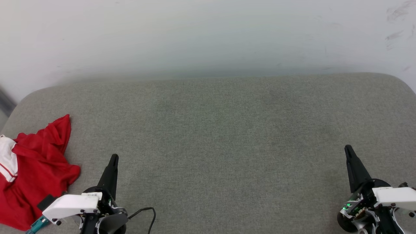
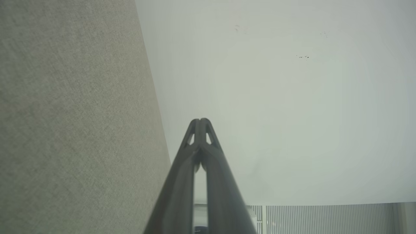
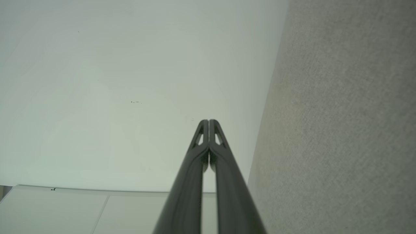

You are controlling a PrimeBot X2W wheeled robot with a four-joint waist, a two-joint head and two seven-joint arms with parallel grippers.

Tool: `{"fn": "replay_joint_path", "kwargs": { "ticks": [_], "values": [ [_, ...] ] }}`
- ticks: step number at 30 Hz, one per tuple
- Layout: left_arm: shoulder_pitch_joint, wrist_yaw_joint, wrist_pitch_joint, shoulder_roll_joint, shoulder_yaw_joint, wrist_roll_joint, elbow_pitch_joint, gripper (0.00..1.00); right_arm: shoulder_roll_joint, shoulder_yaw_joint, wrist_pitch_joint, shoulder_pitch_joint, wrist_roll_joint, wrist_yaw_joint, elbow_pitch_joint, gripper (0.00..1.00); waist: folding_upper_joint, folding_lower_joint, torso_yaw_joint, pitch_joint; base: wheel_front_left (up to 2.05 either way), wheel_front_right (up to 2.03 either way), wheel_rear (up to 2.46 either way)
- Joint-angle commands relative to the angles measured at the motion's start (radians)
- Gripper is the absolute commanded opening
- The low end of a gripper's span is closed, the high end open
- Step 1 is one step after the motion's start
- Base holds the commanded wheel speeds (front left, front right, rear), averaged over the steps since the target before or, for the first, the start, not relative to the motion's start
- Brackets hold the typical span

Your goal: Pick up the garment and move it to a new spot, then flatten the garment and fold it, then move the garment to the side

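The garment (image 1: 35, 172), bright red with a white red-striped sleeve, lies crumpled at the near left corner of the grey cushioned surface (image 1: 221, 136). My left gripper (image 1: 114, 157) is shut and empty, just right of the garment and not touching it, fingers pointing toward the wall. In the left wrist view its tips (image 2: 200, 121) meet with nothing between them. My right gripper (image 1: 347, 148) stands shut and empty at the near right, far from the garment. The right wrist view shows its tips (image 3: 208, 121) pressed together.
A pale wall (image 1: 208, 35) rises behind the cushion's rounded back edge. A black cable (image 1: 146, 213) loops by the left wrist. The wide grey fabric stretches between the two grippers.
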Motion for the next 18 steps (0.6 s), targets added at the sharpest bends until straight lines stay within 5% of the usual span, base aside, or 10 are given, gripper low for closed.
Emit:
{"fn": "replay_joint_path", "kwargs": {
  "ticks": [1, 18],
  "values": [
    [-0.008, -0.003, 0.001, -0.001, 0.002, 0.002, 0.001, 0.00, 0.003, 0.000, 0.000, -0.008, 0.004, 0.000, 0.000, 0.00, -0.0001, 0.0000, 0.000, 0.000, 0.00, 0.00, 0.00],
    [-0.008, -0.003, 0.001, -0.001, 0.002, 0.002, 0.001, 0.00, 0.003, 0.000, 0.000, -0.007, 0.004, 0.000, 0.000, 0.00, -0.0001, 0.0000, 0.000, 0.000, 0.00, 0.00, 0.00]
  ]
}}
